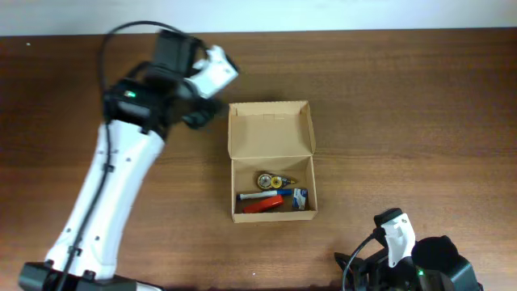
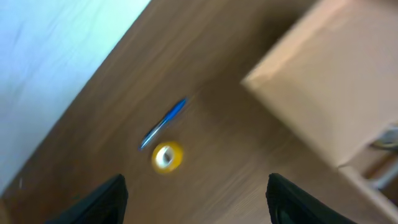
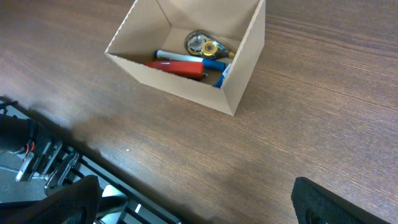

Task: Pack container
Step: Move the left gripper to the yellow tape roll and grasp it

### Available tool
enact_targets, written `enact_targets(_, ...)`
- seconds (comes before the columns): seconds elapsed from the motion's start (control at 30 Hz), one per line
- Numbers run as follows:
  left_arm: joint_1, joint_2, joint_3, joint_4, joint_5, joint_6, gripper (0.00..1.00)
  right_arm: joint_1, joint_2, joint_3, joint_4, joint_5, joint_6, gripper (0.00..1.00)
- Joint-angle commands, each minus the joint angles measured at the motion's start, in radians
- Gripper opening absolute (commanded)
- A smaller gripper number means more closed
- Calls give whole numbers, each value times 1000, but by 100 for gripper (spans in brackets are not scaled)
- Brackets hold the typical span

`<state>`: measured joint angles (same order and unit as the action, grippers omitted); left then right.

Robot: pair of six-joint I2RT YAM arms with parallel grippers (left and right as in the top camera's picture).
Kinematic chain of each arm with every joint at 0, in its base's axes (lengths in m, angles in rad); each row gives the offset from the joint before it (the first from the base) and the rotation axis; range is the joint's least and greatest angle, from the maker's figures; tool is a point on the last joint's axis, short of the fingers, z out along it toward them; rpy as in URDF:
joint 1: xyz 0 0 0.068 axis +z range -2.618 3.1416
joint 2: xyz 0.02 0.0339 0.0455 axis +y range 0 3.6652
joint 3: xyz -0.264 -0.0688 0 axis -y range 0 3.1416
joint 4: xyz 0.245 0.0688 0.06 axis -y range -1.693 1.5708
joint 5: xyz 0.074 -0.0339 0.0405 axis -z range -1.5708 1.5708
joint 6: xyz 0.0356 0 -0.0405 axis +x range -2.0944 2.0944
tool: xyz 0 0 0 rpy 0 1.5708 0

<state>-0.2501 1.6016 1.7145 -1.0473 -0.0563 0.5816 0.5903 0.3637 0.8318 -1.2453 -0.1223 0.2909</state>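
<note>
The left hand [image 2: 196, 180] is hovering over the brown tabletop [image 1: 404, 121] with its fingers [image 2: 102, 199] spread wide, gripping nothing and touching nothing; only bare wood is showing between them. The right hand [image 3: 196, 183] is hanging low at the near edge of the tabletop, its jaws standing fully apart and likewise empty.

The container [image 1: 271, 129], a plain cardboard box, is sitting near the middle of the tabletop with its flap lid standing open at the far side, well apart from both hands.

The left wrist camera, badly blurred, is picking up a blue pen [image 2: 163, 123] and a small yellow roll [image 2: 166, 157] lying just beside each other on the wood ahead of the fingers, left of the box corner; from overhead the left arm is covering that patch.

The right wrist camera is looking down into the box, where a tape dispenser [image 3: 202, 43], a thick red object [image 3: 177, 66] and a white marker [image 3: 180, 57] are lying together on the floor of the box.

The far edge of the tabletop is running along a pale wall. To the right of the box, a wide stretch of open wood is lying free.
</note>
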Motion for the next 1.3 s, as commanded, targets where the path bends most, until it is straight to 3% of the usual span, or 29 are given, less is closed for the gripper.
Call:
enact_targets(0.0,94,2,5,-1,19,-10,74,8,5,-3,3,-5,-3,99)
enact_targets(0.1,164,30,5,0,57,-10,80,8,5,-3,3,-5,-3,99)
enact_targets(0.27,233,124,5,12,64,-10,80,8,5,-3,3,-5,-3,99)
enact_targets(0.7,286,415,5,220,72,-177,87,8,5,-3,3,-5,-3,99)
enact_targets(0.77,296,452,5,247,71,-200,94,8,5,-3,3,-5,-3,99)
enact_targets(0.93,306,525,5,296,73,-201,99,8,5,-3,3,-5,-3,99)
enact_targets(1.27,328,613,5,360,110,-223,99,8,5,-3,3,-5,-3,99)
